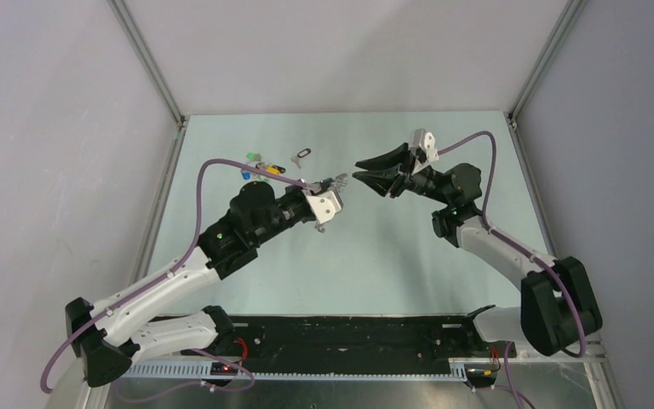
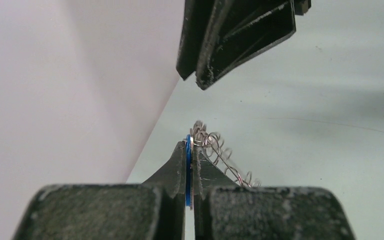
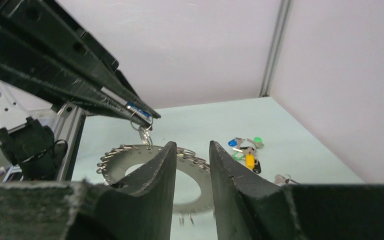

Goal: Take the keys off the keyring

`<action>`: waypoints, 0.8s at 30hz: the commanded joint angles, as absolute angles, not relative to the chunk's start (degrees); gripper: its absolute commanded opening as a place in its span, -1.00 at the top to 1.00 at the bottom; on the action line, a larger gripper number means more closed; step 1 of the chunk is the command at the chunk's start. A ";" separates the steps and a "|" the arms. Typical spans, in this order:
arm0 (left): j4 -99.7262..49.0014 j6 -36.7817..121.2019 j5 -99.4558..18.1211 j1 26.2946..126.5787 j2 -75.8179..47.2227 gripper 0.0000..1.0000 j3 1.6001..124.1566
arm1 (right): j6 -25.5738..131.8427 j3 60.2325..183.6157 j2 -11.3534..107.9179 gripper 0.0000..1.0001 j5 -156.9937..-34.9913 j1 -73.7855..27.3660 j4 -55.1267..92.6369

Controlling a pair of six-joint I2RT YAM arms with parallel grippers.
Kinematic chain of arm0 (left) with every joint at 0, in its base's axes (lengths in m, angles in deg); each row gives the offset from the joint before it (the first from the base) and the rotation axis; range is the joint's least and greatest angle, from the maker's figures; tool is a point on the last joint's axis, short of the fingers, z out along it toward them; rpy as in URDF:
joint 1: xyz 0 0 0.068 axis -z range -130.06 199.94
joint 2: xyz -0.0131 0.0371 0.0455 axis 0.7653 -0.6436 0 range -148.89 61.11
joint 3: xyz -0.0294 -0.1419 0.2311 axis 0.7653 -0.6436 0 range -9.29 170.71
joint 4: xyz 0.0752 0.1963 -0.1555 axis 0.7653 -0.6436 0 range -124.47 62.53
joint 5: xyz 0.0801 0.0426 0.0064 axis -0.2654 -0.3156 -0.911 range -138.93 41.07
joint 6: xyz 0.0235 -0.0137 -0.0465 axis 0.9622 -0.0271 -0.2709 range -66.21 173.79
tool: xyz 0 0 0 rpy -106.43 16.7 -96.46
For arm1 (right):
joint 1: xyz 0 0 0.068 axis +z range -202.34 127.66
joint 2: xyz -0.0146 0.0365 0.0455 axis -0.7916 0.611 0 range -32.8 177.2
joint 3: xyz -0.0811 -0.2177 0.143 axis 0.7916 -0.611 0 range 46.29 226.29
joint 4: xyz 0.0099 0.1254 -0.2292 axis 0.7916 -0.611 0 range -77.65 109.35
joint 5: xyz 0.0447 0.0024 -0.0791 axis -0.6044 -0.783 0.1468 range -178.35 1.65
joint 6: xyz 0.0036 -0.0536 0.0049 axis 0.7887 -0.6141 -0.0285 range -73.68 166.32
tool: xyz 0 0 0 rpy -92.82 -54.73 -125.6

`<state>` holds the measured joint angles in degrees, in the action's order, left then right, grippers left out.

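Over the table [image 1: 392, 273], two grippers meet at a keyring.
The left gripper [image 1: 334, 183] is pinched shut. The right gripper [image 1: 358, 170], just beside the left gripper, has its jaws apart and holds nothing. The keyring [image 3: 120, 170] hangs just under the left gripper's tips, from a blue piece [image 2: 187, 165] pinched between them.

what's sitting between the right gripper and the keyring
Nothing visible. The open right gripper faces the keyring across open air. The keyring hangs from the shut left gripper, which holds it from the far side.
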<state>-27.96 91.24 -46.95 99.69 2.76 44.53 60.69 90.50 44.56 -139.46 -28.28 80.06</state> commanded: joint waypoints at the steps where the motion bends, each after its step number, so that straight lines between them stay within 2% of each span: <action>1: -22.90 92.26 -44.07 99.84 5.38 0.99 44.09 | 53.80 94.26 39.27 0.27 -131.14 -26.23 63.06; 4: -22.79 94.36 -42.98 99.84 5.93 1.00 43.35 | 53.09 94.36 38.68 0.17 -135.03 -26.08 60.57; 9: -22.11 94.17 -46.67 99.86 5.09 1.00 44.17 | 49.66 94.36 38.75 0.21 -140.64 -25.73 58.34; 14: -21.85 95.15 -48.20 99.87 4.65 1.00 44.26 | 43.54 94.37 38.94 0.31 -139.05 -22.92 55.80; 22: -21.84 97.52 -46.34 99.86 5.28 1.00 43.20 | 42.70 94.28 40.78 0.66 -137.96 -19.52 59.82; 24: -21.84 97.62 -46.18 99.86 5.22 0.99 43.17 | 42.60 94.26 41.20 0.64 -137.17 -18.62 60.91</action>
<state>-26.19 95.50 -47.13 99.69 4.12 43.09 44.06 92.31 40.30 -138.41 -20.00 56.96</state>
